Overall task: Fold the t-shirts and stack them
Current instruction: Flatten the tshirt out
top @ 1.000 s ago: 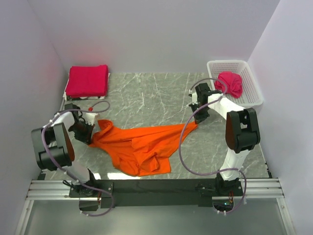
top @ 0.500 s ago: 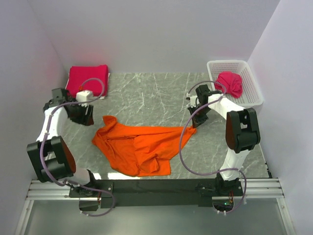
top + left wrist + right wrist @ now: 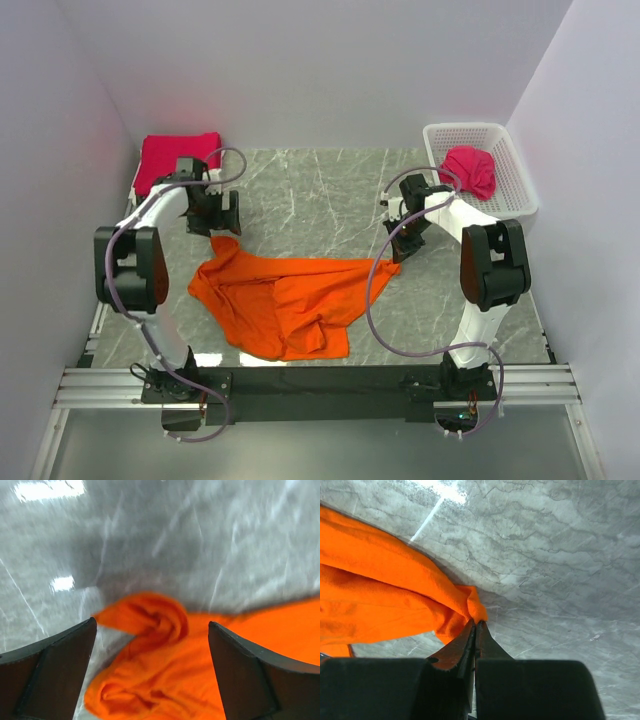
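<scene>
Item: marble-topped table (image 3: pixel 320 190), bearing one orange t-shirt (image 3: pixel 285 300) spread crumpled and unfolded near its front edge. White lattice basket (image 3: pixel 508 150) stood well beyond the orange t-shirt's right end, with a crumpled crimson-pink t-shirt (image 3: pixel 472 170) inside. A folded crimson-pink t-shirt (image 3: pixel 178 162) lay beyond the orange t-shirt's left end. Left gripper (image 3: pixel 224 212): a second earlier it was pinched on the orange t-shirt's left corner; at this moment its fingers stood fully apart, holding nothing, moved back from that corner to above a curled-up flap at the shirt's back left. Right gripper (image 3: pixel 476 625): still closed tight on the orange t-shirt's right corner. Assessment: the spreading pull was let go on one side only. The garment remained wrinkled, so a fresh left-hand hold seemed needed before folding.
</scene>
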